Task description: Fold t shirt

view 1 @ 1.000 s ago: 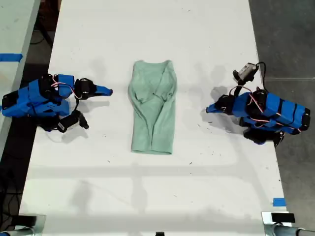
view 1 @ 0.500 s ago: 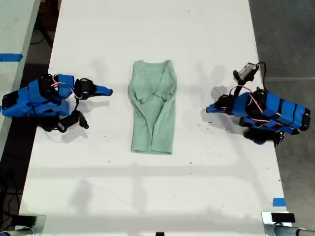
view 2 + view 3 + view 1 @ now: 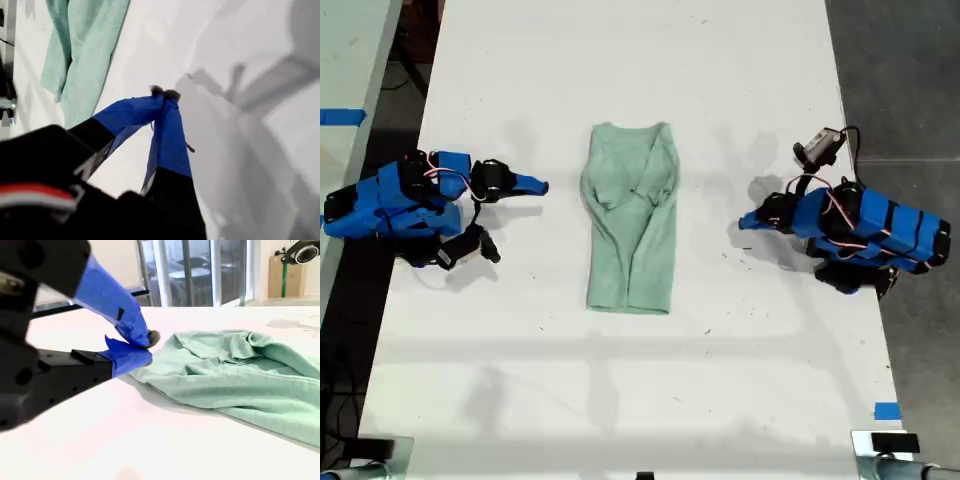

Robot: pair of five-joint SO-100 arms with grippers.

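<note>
The t shirt [image 3: 632,230] lies flat mid-table, pale mint green, folded into a long narrow strip with creases near its collar end. One blue arm rests on each side of it. The gripper [image 3: 538,184] at the exterior view's left and the gripper [image 3: 744,222] at the exterior view's right both point at the shirt from a short gap away. The wrist views do not show which arm is which. My first gripper [image 3: 162,93] is shut over bare table, the shirt [image 3: 82,45] beyond it. My second gripper [image 3: 147,342] is shut, low over the table, just short of the shirt [image 3: 240,375].
The white table [image 3: 620,400] runs the full height of the exterior view. A second table [image 3: 345,60] with blue tape stands past its edge at the exterior view's left. Grey floor [image 3: 910,80] lies at the right. Blue tape [image 3: 886,410] marks the near right corner.
</note>
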